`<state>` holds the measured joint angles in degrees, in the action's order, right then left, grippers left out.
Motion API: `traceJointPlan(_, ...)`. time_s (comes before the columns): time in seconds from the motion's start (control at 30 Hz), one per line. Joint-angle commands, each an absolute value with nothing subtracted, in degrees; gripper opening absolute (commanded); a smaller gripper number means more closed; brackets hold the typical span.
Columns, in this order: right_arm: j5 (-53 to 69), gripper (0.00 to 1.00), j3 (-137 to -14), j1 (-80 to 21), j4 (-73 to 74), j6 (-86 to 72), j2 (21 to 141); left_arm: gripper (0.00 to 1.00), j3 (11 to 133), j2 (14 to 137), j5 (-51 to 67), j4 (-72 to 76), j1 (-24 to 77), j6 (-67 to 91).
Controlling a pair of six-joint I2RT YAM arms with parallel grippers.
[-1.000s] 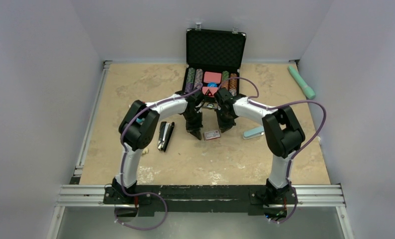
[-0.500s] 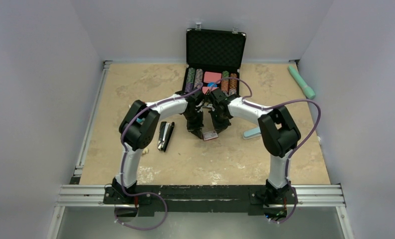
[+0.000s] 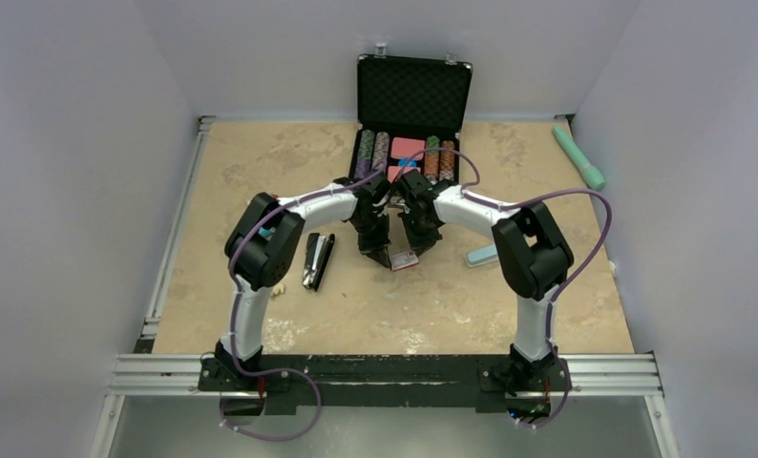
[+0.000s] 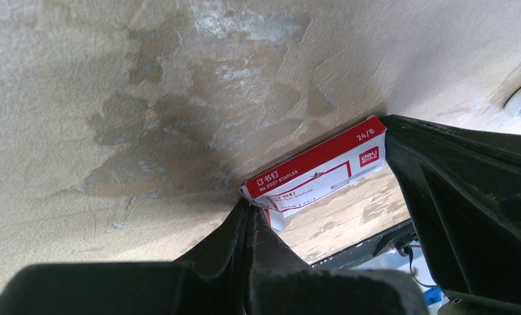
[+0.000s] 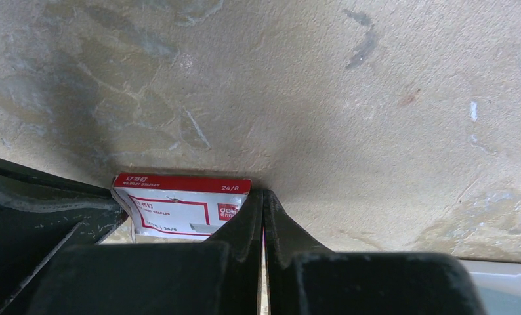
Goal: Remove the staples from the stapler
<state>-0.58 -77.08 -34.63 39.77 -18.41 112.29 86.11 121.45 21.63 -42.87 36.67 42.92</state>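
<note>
pushing evenly from both ends should hold the staple box (image 4: 317, 172) square between the left gripper (image 4: 248, 220) and right gripper (image 5: 263, 203), each closed on nothing.

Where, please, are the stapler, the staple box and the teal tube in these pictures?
stapler (image 3: 316, 260), top external view, middle of its black body.
staple box (image 4: 315, 161), left wrist view, on its red top face.
teal tube (image 3: 579, 156), top external view, midway along it.
</note>
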Motion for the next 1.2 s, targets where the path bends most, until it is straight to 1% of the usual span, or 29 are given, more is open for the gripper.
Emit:
traceJointPlan(0.0,4.0,0.00,-75.8,-36.7,38.3,-19.4,114.6,0.00,82.8,119.1,21.3,-34.2,36.8,44.6)
traceJointPlan(0.27,1.9,0.00,-75.2,-34.7,38.9,-21.1,113.4,0.00,81.7,116.2,19.5,-35.3,34.9,42.5)
traceJointPlan(0.4,1.1,0.00,-73.9,-33.0,39.3,-22.2,112.5,0.00,81.0,114.4,17.6,-39.4,34.5,40.4)
traceJointPlan(0.53,1.0,0.00,-73.4,-32.0,39.5,-22.6,112.0,0.00,80.2,113.9,17.0,-40.3,34.4,39.1)
traceJointPlan(0.7,0.9,0.00,-73.5,-32.1,40.1,-22.6,111.9,0.00,82.0,113.1,15.4,-42.2,34.5,37.4)
traceJointPlan(0.87,-1.1,0.00,-75.8,-31.6,41.3,-22.9,109.7,0.00,87.1,111.0,11.5,-48.2,34.2,33.2)
traceJointPlan(0.9,-1.3,0.06,-76.5,-31.4,41.5,-22.9,109.0,0.00,87.7,109.9,10.6,-49.1,34.0,32.5)
traceJointPlan(0.93,-1.6,0.19,-77.9,-31.1,41.6,-22.9,108.2,0.00,88.5,108.5,9.9,-49.6,33.6,31.7)
traceJointPlan(0.97,-2.0,0.26,-78.6,-30.7,42.1,-22.8,107.8,0.00,88.9,108.0,9.5,-50.5,33.4,31.2)
traceJointPlan(1.0,-2.7,0.37,-80.1,-30.3,42.8,-22.6,107.5,0.00,89.8,107.1,9.2,-51.2,33.1,30.5)
traceJointPlan(1.03,-3.5,0.46,-81.5,-30.1,43.6,-22.5,107.3,0.00,90.1,105.8,8.6,-51.6,32.7,30.0)
traceJointPlan(1.07,-4.5,0.51,-83.6,-29.9,44.5,-22.3,107.2,0.07,89.7,103.5,7.9,-51.0,32.6,29.5)
traceJointPlan(1.13,-7.4,0.65,-86.8,-29.6,46.6,-21.8,106.9,0.52,88.8,99.8,6.3,-49.8,32.3,28.0)
traceJointPlan(1.17,-9.0,0.70,-88.4,-29.6,47.5,-21.5,106.7,0.73,88.6,98.3,5.7,-49.5,32.2,27.3)
